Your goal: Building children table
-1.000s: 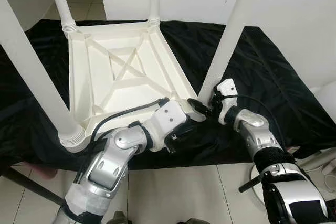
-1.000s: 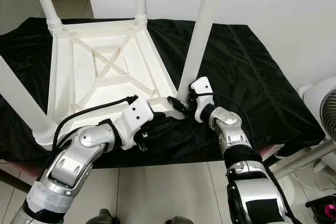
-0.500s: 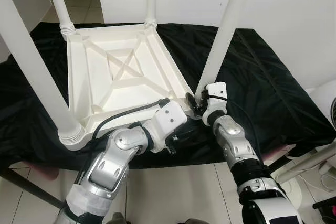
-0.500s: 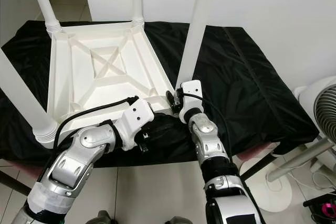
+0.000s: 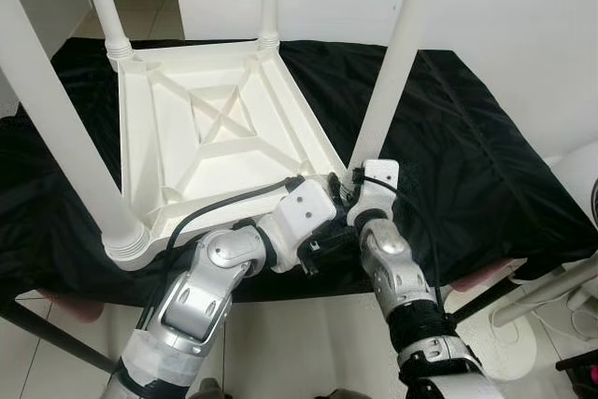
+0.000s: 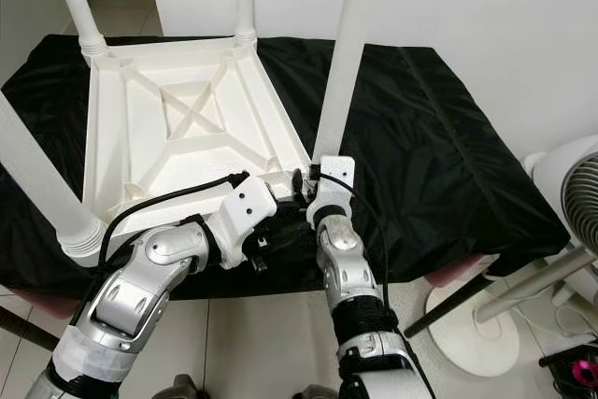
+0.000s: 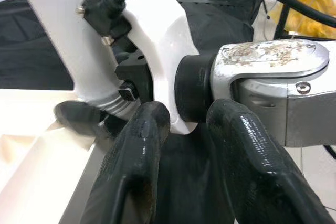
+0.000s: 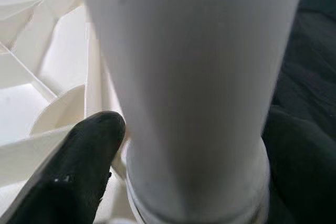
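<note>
2 tools (image 5: 344, 201) meeting, right clasping table leg (image 5: 390, 67)

- The upside-down table (image 5: 215, 137) looks like smooth white plastic with a soft shine.
- The near table leg (image 8: 194, 77) is smooth white plastic too, with ridged rings at its bottom end.
- The black cloth (image 5: 467, 156) under it is thin, wrinkly and a little shiny.
- The robot arms (image 5: 201, 287) are shiny silver metal, and one silver part has scratches.
- The left gripper's fingers (image 7: 247, 166) are black, rubbery and glossy.
- The floor (image 5: 308, 343) is smooth, pale tile.
</note>
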Available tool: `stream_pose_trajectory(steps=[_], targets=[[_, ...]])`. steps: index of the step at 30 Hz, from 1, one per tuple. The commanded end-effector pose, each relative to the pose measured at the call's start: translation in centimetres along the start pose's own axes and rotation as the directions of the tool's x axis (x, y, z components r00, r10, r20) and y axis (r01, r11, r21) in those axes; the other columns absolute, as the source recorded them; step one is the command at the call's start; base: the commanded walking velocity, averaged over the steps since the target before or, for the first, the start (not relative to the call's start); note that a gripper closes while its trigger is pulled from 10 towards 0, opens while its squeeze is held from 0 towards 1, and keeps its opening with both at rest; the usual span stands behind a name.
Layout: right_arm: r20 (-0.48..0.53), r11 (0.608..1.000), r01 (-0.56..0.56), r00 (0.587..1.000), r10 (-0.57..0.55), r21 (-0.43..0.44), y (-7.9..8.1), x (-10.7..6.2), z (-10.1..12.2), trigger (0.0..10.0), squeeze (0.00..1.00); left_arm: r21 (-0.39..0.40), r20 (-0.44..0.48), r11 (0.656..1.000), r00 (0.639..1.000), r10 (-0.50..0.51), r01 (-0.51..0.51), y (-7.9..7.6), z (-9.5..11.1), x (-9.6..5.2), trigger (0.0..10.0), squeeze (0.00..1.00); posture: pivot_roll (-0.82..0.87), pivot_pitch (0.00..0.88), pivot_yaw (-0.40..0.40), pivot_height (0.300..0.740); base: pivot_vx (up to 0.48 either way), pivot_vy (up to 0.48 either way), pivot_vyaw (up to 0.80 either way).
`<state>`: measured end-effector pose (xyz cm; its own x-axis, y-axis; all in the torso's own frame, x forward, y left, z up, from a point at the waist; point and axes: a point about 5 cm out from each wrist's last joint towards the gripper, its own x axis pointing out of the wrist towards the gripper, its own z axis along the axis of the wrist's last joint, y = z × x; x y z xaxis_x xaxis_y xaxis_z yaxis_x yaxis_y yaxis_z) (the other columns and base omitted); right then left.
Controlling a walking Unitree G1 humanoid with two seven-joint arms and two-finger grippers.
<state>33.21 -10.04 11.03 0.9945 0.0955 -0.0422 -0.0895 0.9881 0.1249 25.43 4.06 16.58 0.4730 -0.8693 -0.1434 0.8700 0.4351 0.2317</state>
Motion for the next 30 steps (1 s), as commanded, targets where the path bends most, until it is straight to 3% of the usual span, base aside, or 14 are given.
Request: stream_pose_trajectory(steps=[1,2,3,5,6,7,9,12,13,14,22,23,30], targets=[[0.011,0.999,-0.029,1.0,0.028,0.02,0.1,-0.1,0.4,10.0,1.0,-0.01,-0.017,0.996,0.996,0.09,-0.09,0.2,-0.3,-0.1,10.0,0.0,-0.07,0.018,-0.047,0.74,0.0,0.0,0.0],[0.011,0.999,-0.029,1.0,0.028,0.02,0.1,-0.1,0.4,10.0,1.0,-0.01,-0.017,0.996,0.996,0.09,-0.09,0.2,-0.3,-0.1,10.0,0.0,-0.07,0.018,-0.047,0.74,0.0,0.0,0.0],[0.037,0.994,-0.098,0.995,0.096,0.039,0.2,-0.2,0.8,10.0,0.93,-0.011,-0.019,0.996,0.996,0.086,-0.086,0.1,-0.3,-0.2,10.0,0.0,-0.07,0.018,-0.047,0.74,0.0,0.0,0.0],[0.042,0.993,-0.111,0.993,0.109,0.046,0.3,-0.3,0.9,10.0,0.93,-0.011,-0.019,0.996,0.996,0.085,-0.086,0.1,-0.3,-0.2,10.0,0.0,-0.07,0.018,-0.047,0.74,0.0,0.0,0.0],[0.058,0.99,-0.142,0.988,0.142,0.005,-0.6,-0.4,1.3,10.0,0.0,-0.01,-0.021,0.996,0.996,0.086,-0.087,0.2,-0.4,-0.2,10.0,0.0,-0.07,0.023,-0.045,0.74,0.0,0.0,0.0],[0.058,0.99,-0.142,0.988,0.142,0.005,-0.6,-0.4,1.3,10.0,0.0,-0.01,-0.021,0.996,0.996,0.086,-0.087,0.2,-0.4,-0.2,10.0,0.0,-0.07,0.023,-0.045,0.74,0.0,0.0,0.0],[0.068,0.972,-0.226,0.971,0.23,-0.068,-2.1,-0.6,1.9,10.0,0.0,-0.007,-0.023,0.996,0.996,0.088,-0.088,0.3,-0.3,-0.3,10.0,0.0,-0.07,0.024,-0.041,0.74,0.0,0.0,0.0],[0.054,0.915,-0.364,0.924,0.378,-0.177,-3.4,-0.8,2.7,10.0,0.0,-0.006,-0.024,0.996,0.996,0.086,-0.086,0.4,-0.3,-0.4,10.0,0.0,-0.07,0.022,-0.036,0.74,0.0,0.0,0.0],[0.054,0.915,-0.364,0.924,0.378,-0.177,-3.4,-0.8,2.7,10.0,0.0,-0.006,-0.024,0.996,0.996,0.086,-0.086,0.4,-0.3,-0.4,10.0,0.0,-0.07,0.022,-0.036,0.74,0.0,0.0,0.0],[0.049,0.879,-0.41,0.9,0.434,-0.244,-4.0,-0.8,3.2,10.0,0.0,-0.005,-0.028,0.997,0.996,0.08,-0.08,0.4,-0.4,-0.4,10.0,0.0,-0.08,0.021,-0.031,0.74,0.0,0.0,0.0],[0.005,0.798,-0.514,0.84,0.543,-0.315,-5.0,0.6,5.2,10.0,0.0,0.003,-0.028,0.997,0.997,0.072,-0.071,0.4,-0.3,-0.5,10.0,0.0,-0.07,0.029,-0.026,0.74,0.0,0.0,0.0],[-0.028,0.768,-0.534,0.827,0.562,-0.354,-5.2,1.1,5.5,10.0,0.0,0.009,-0.034,0.997,0.997,0.075,-0.075,0.6,-0.4,-0.6,10.0,0.0,-0.06,0.024,-0.026,0.74,0.0,0.0,0.0],[-0.095,0.738,-0.562,0.815,0.572,-0.373,-5.5,1.9,5.1,10.0,0.0,0.007,-0.031,0.996,0.996,0.089,-0.088,0.8,-0.2,-0.7,10.0,0.0,-0.05,0.023,-0.023,0.74,0.0,0.0,0.0]])
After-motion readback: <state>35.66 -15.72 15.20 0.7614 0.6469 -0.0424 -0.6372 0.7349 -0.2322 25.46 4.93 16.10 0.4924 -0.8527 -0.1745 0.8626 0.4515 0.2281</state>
